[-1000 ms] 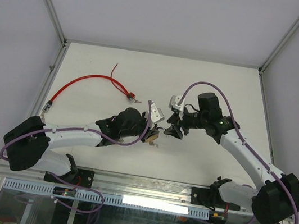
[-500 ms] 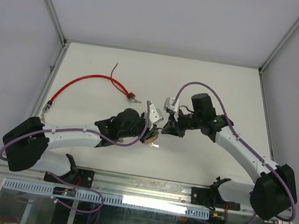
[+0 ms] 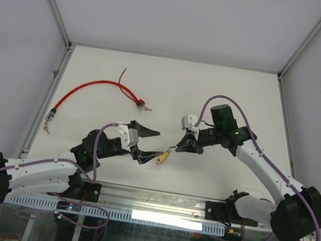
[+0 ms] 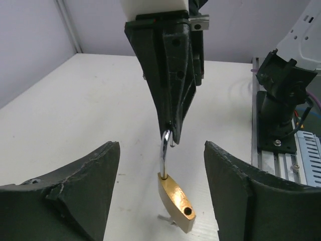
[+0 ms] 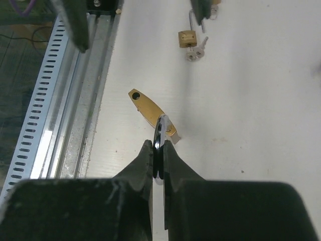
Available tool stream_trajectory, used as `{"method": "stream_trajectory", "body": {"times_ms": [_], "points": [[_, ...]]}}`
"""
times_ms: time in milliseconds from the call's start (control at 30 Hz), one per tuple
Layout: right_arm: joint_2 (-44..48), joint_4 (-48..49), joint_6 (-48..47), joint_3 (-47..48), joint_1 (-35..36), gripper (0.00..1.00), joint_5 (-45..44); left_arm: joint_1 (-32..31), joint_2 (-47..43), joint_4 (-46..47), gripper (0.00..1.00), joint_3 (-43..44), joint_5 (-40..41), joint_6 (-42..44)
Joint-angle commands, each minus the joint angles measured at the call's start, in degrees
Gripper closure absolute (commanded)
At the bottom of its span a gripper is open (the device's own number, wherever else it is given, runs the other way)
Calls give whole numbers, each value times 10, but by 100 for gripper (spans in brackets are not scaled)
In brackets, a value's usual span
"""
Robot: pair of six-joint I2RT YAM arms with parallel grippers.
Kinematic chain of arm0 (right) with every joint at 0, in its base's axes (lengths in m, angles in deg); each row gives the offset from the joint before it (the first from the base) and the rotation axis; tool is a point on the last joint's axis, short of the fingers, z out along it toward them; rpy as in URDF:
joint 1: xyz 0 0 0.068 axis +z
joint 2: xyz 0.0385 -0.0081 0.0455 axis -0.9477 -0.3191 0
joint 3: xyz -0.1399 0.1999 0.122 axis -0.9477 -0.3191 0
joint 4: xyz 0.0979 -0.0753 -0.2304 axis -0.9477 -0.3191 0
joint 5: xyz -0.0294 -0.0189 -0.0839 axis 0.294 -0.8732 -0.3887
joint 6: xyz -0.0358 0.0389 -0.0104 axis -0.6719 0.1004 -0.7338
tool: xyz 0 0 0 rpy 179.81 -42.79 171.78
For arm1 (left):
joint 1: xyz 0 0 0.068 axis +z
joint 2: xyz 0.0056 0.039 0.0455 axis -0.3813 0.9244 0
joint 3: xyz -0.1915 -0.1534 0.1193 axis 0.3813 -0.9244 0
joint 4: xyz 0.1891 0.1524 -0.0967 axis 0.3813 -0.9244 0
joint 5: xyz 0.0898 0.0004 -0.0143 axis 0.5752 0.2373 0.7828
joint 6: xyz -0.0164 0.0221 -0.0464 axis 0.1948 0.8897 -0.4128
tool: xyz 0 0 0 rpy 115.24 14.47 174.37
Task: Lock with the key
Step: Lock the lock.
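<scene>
**Padlock gripped, key already in**

The locking looks barely begun. Just inside the middle of the tabletop's (image 3: pixel 237 96) near edge, the right gripper (image 3: pixel 177 149) is pinched tight on the shackle (image 4: pixel 163 153) of a brass padlock (image 4: pixel 176 201). The padlock's body hangs tilted, well above the surface. The shackle seems to be open, and a key sticks out of the bottom. By my reading, the key has yet to be turned, and the shackle pressed home.

The left gripper (image 3: pixel 160 144), closest to that edge, reaches in from the near left corner on a raised arm. Its jaws stand wide apart, opened toward the hanging padlock and gripping nothing. The right arm comes from the near right corner, elbow bent, fingers pointing down and leftward. The right wrist view shows a second padlock (image 5: pixel 186 38) with keys (image 5: pixel 197 50) attached, close by one left finger. Farther off, toward the far left corner, lies a red cable (image 3: pixel 86 90).
</scene>
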Motion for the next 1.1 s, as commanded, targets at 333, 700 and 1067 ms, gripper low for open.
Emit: {"method": "stream_trajectory", "body": {"times_ms": [333,700,1067], "points": [[-56,-159,-310,181,-29,100,217,119,55,67,35,21,-215,2],[-64,-91,-231,129,-30,100,236,119,151,118,32,59,-221,-11],[-74,-75,-210,116,-31,100,241,119,231,182,57,86,-274,-74]]}}
